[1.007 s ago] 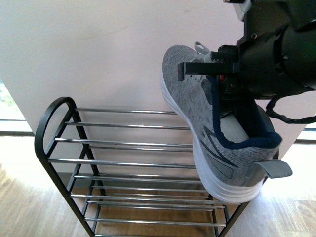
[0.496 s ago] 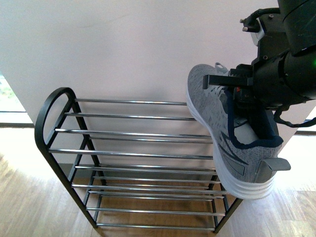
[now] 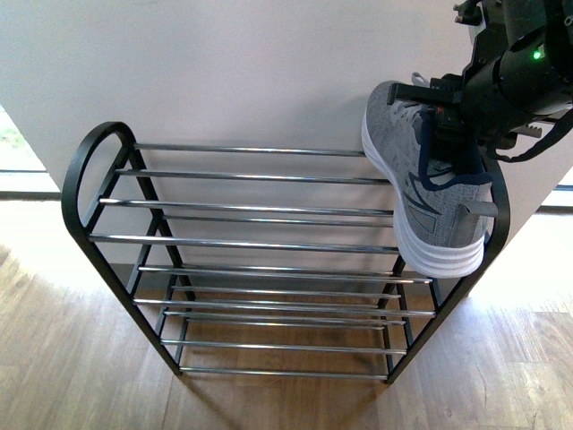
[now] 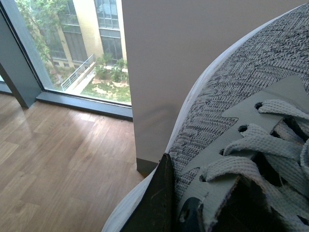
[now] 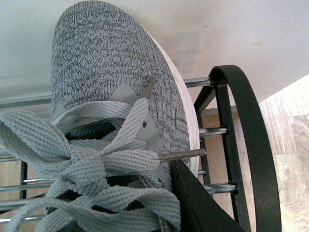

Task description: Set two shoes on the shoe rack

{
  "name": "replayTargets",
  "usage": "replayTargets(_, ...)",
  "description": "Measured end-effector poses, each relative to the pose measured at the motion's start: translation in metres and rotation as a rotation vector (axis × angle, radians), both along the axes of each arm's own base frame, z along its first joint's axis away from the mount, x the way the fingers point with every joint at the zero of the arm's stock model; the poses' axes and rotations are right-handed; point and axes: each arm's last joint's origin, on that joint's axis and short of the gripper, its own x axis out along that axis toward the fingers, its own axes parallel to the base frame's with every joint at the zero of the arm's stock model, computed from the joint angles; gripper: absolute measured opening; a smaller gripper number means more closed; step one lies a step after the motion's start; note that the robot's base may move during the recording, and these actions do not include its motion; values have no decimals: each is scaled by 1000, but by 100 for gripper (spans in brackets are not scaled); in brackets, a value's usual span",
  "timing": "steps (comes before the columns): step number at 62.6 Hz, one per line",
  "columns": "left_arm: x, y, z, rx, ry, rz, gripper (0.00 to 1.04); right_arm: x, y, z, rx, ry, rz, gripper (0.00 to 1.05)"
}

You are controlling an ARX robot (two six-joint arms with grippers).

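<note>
The shoe rack, black frames with chrome rods, stands against the white wall. Over the right end of its top tier my right gripper is shut on a grey sneaker, tilted with its white sole turned left and its heel toward me. In the right wrist view that sneaker's toe lies over the rods beside the rack's rounded side frame. Out of the front view, my left gripper is shut on the second grey sneaker by its laces, held above the floor. Whether the first sneaker touches the rods is unclear.
A wood floor surrounds the rack. The left wrist view shows a white wall corner and a floor-to-ceiling window beside it. The rack's other tiers hold nothing.
My right gripper has carried its sneaker lower and farther away, toward the wall, over the rack's right end. More of the rack shows now.
</note>
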Motion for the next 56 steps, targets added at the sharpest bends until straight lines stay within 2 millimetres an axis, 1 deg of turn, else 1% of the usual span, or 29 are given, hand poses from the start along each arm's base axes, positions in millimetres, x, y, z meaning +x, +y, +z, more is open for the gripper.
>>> replayTargets(5,0,0,0,0,0,0,2,6,-4,-6,-16,19,-4,3)
replayTargets(9,0,0,0,0,0,0,2,14,-8,-15,-32,46,-4,3)
replayTargets(17,0,0,0,0,0,0,2,25,-16,-22,-57,77,-8,3)
replayTargets(21,0,0,0,0,0,0,2,31,-22,-23,-66,80,-15,3)
replayTargets(31,0,0,0,0,0,0,2,38,-38,-27,-80,95,-34,3)
replayTargets(40,0,0,0,0,0,0,2,41,-40,-30,-84,102,-36,3)
replayTargets(42,0,0,0,0,0,0,2,41,-40,-30,-84,104,-33,6)
replayTargets(45,0,0,0,0,0,1,2,42,-40,-30,-79,103,-25,15)
replayTargets(47,0,0,0,0,-1,1,2,42,-40,-30,-74,103,-16,18)
replayTargets(51,0,0,0,0,0,1,2,43,-39,-29,-59,111,22,29)
replayTargets(56,0,0,0,0,0,0,2,41,-38,-24,-48,123,79,41)
